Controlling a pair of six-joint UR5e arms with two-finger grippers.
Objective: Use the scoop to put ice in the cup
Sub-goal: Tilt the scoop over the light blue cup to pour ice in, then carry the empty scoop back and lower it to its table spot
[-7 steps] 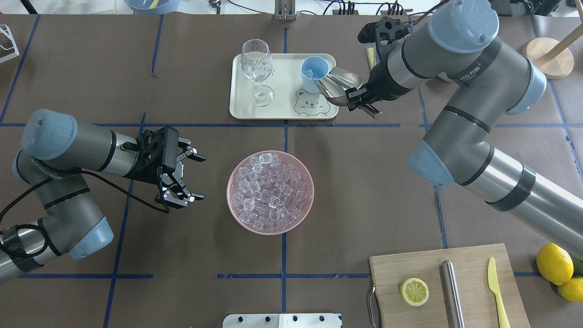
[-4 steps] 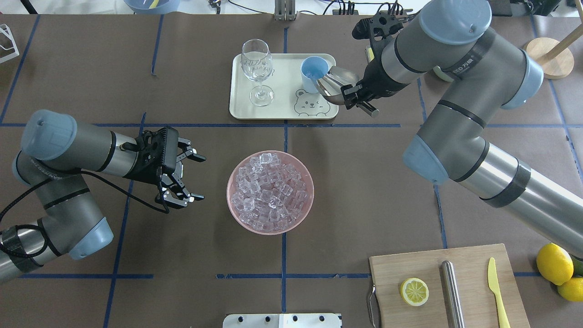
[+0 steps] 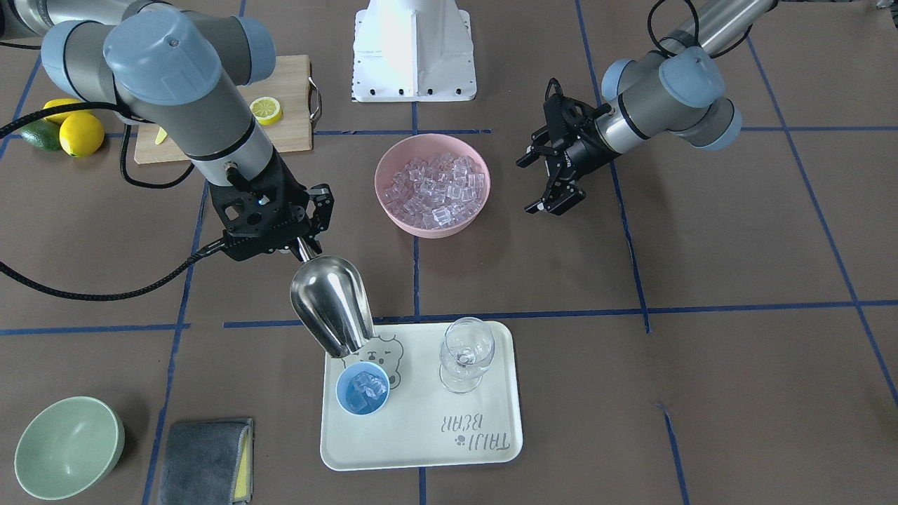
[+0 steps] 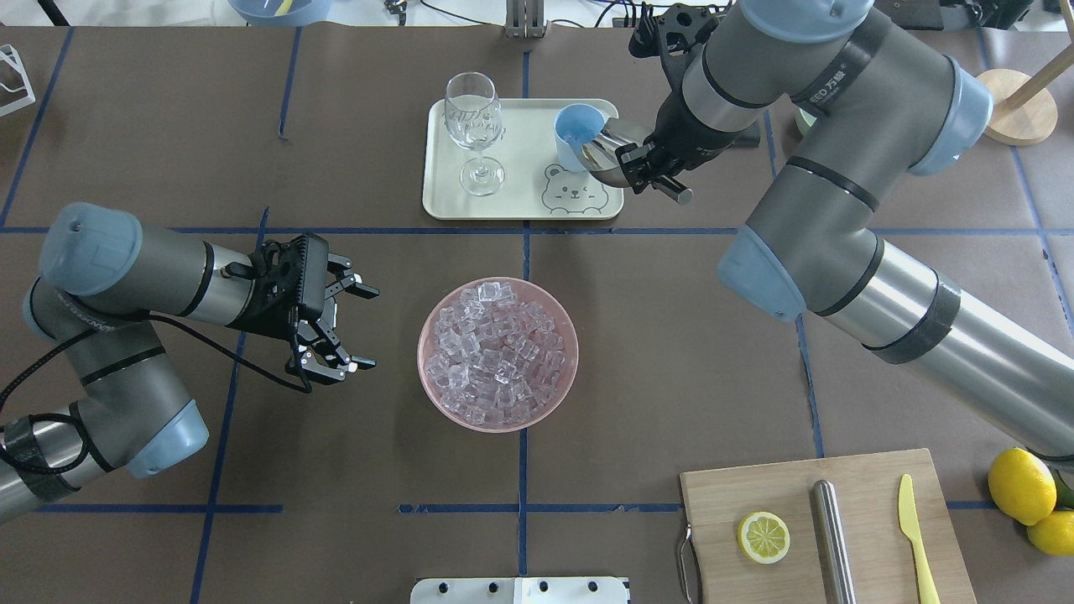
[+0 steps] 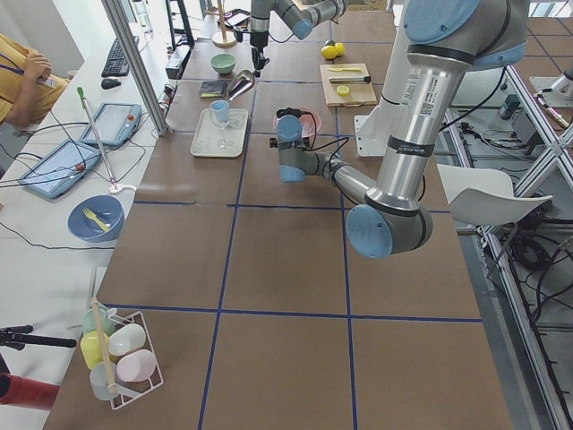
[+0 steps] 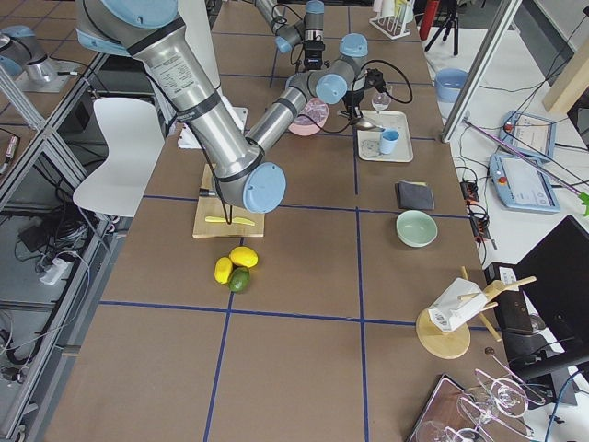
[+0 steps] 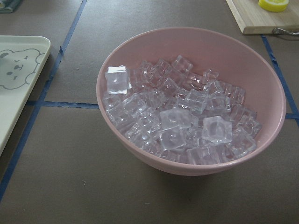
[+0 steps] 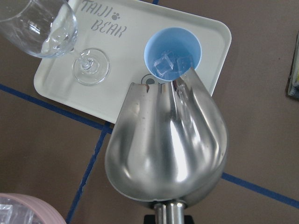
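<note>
Left gripper [image 4: 369, 327]: held low, just left of the pink bowl; jaws spread wide, nothing between them.
Pink bowl [image 4: 497, 426]: set at table centre, heaped with ice [image 4: 499, 352].
Tray [image 4: 520, 126]: laid beyond the bowl; a stemmed glass [image 4: 474, 126] is stood upright on its left part.
Cup [image 4: 567, 155]: stood upright on the tray's right part, beside the bear print; a few clear cubes are seen inside.
Scoop [image 4: 606, 157]: tipped mouth-down, its lip held at the cup's right rim.
Right gripper [image 4: 650, 172]: clenched on the scoop's rod handle, over the tray's right edge.
Cutting board [image 4: 864, 482]: noted at the near right; a lemon half [image 4: 763, 537], a steel cylinder [image 4: 833, 541] and a yellow knife [image 4: 914, 537] are laid on it.
</note>
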